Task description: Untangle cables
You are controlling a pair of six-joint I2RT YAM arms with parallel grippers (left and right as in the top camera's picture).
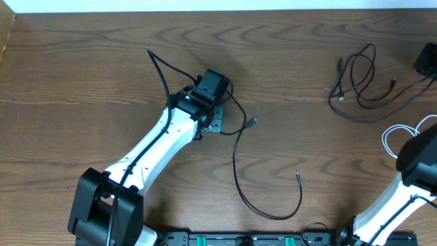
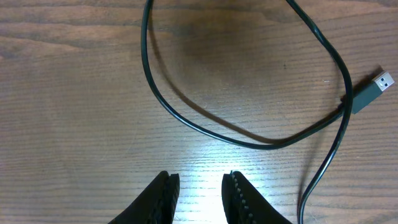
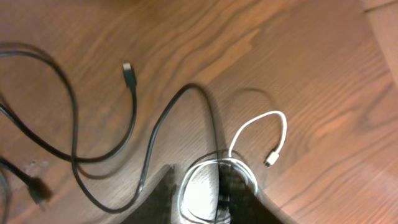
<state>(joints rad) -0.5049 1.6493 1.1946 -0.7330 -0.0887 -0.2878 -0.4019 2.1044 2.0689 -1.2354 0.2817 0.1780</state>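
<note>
A long black cable (image 1: pixel 235 171) (image 2: pixel 186 118) loops across the table's middle, its USB plug (image 1: pixel 254 121) (image 2: pixel 373 90) lying to the right of my left gripper (image 1: pixel 216 120) (image 2: pixel 199 177). That gripper is open just short of the loop, with nothing between its fingers. At the far right lie a tangle of black cables (image 1: pixel 355 82) (image 3: pixel 74 124) and a shorter white cable (image 1: pixel 392 133) (image 3: pixel 280 127). My right gripper (image 3: pixel 202 186) hangs over them with its jaws apart. The white coil lies on the table below and one black strand runs into the gap. From overhead, its fingers are hidden under the wrist.
The dark shape at the right edge is my right gripper. The arms' base rail (image 1: pixel 239 239) runs along the front edge. Bare wood table (image 1: pixel 82 82) stretches to the left and behind, ending at a pale strip along the back.
</note>
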